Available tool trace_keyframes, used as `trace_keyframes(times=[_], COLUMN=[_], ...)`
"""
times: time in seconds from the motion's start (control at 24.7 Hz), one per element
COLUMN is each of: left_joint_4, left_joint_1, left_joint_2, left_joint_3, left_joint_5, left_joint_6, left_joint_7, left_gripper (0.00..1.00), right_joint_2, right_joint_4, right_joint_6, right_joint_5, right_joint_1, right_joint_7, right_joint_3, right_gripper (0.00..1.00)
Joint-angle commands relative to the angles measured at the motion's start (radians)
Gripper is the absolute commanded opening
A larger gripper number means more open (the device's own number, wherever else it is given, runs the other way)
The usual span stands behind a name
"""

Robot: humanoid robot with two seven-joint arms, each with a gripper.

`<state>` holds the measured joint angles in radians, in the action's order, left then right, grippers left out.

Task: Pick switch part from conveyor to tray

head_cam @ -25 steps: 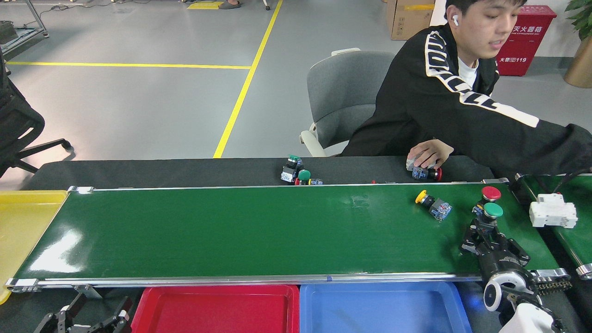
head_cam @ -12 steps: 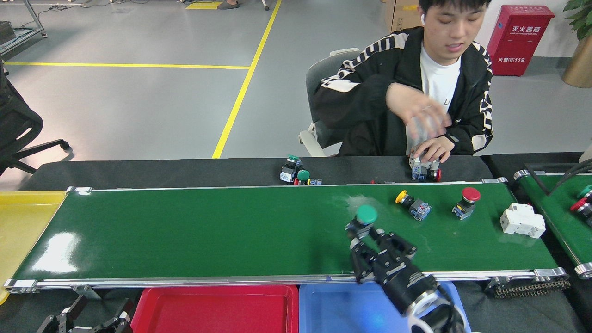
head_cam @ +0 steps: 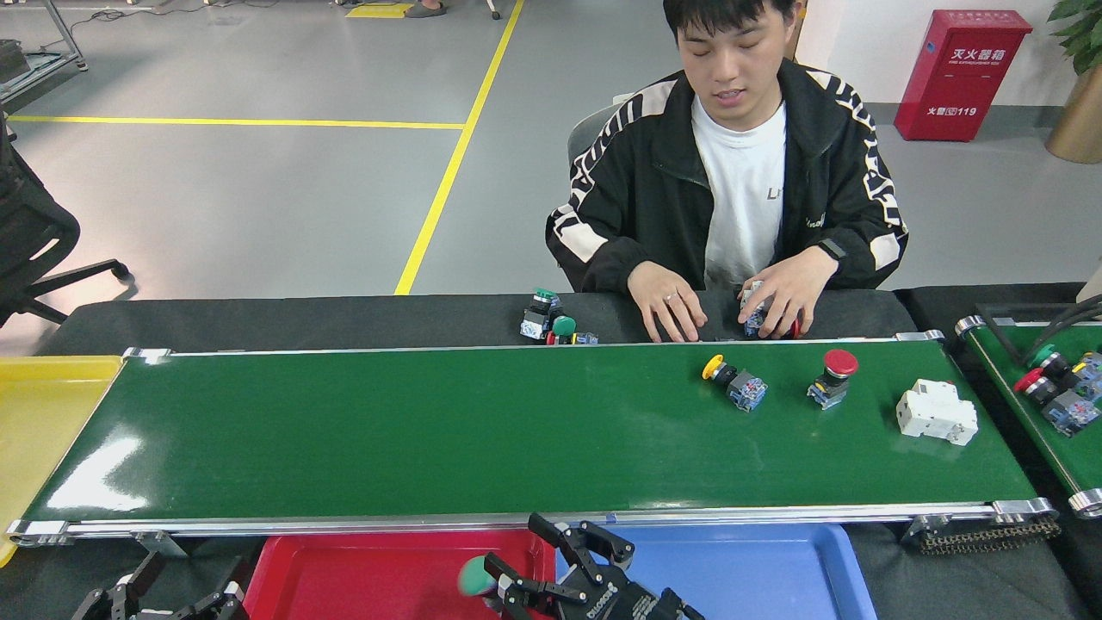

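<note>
The conveyor (head_cam: 430,430) runs across the middle of the head view. On its right part lie a yellow-capped switch part (head_cam: 733,383), a red-capped switch part (head_cam: 831,377) and a white block (head_cam: 937,412). My right gripper (head_cam: 516,544) is low in the view, over the seam between the red tray (head_cam: 362,568) and the blue tray (head_cam: 775,568), with its fingers spread. A blurred green-capped switch part (head_cam: 474,578) sits just off the lower fingertip, above the red tray, outside the gap. My left gripper (head_cam: 159,594) rests at the bottom left, fingers apart and holding nothing.
A person sits behind the belt with both hands (head_cam: 680,312) on the black table, one covering a part. More switch parts (head_cam: 551,323) lie on that table. A yellow tray (head_cam: 43,413) is at the left end. A second belt (head_cam: 1055,392) at the right carries several parts.
My right gripper carried the green-capped part off the belt's right end, leftward and down past the front rail to the trays, and its fingers have spread. Parts on the belt moved left.
</note>
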<state>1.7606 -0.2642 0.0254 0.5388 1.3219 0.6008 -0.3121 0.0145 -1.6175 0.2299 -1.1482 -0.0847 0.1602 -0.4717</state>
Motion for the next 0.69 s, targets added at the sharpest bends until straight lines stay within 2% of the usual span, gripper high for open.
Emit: trace_keyframes(times=[0.0,0.08,0.24,0.37,0.49,0.65], left_joint_4=[0.014,0.014,0.014,0.013,0.014,0.014], left_joint_1=[0.003,0.003,0.002,-0.001,-0.004,-0.006], left_joint_2=[0.002,-0.004,-0.005,-0.005,-0.007,-0.007], left_joint_3=[0.004,0.003,0.009,0.013,0.017,0.029], left_joint_5=[0.000,0.000,-0.001,-0.001,-0.001,-0.003], left_joint_6=[-0.003,-0.003,-0.003,-0.001,-0.001,-0.001], left_joint_7=[0.007,0.007,0.007,0.008,0.010,0.013], left_gripper=[1.00,1.00,1.00,1.00,1.00,1.00], right_joint_2=[-0.001,-0.021,-0.087,-0.152,-0.180,-0.194], right_joint_4=[-0.009,-0.005,-0.009,-0.065,-0.156,-0.154], right_joint_6=[-0.135,-0.279,-0.434,-0.443,-0.434,-0.389], right_joint_5=[-0.002,-0.022,-0.094,-0.094,-0.088,-0.088], right_joint_1=[-0.043,-0.089,-0.063,0.094,0.267,0.318], right_joint_7=[0.001,0.001,-0.007,-0.080,-0.197,-0.225], right_joint_3=[0.054,0.133,0.237,0.323,0.389,0.387], right_gripper=[1.00,1.00,1.00,1.00,1.00,1.00])
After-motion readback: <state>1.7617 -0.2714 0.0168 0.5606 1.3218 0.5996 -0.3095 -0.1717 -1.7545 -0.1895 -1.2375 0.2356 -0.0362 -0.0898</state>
